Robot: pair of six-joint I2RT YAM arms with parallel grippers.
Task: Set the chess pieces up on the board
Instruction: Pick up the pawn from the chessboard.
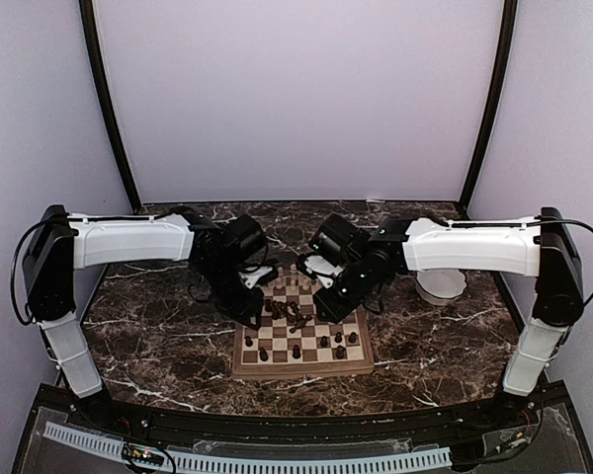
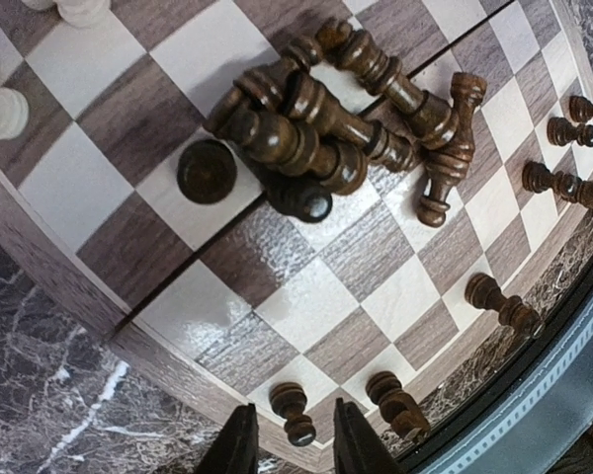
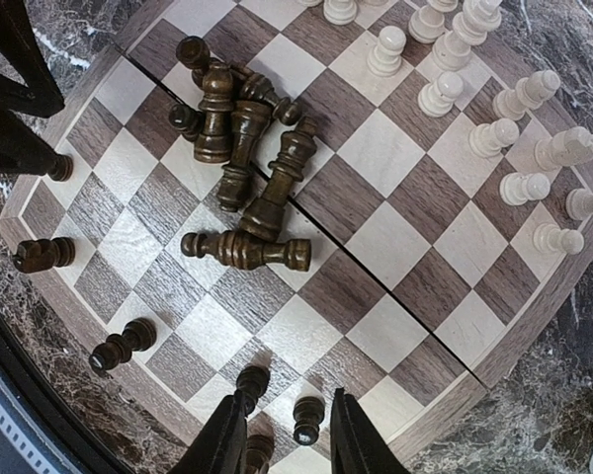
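Count roughly eight dark pieces toppled crosswise at the centre of the board, seven more upright along its near edge, a dozen-odd cream pieces along its far edge; find the heap ahead of left jaws and right jaws alike, both parted, empty.

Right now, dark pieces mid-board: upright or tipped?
Mostly tipped. The dark pieces lie heaped on their sides across the board's middle squares.
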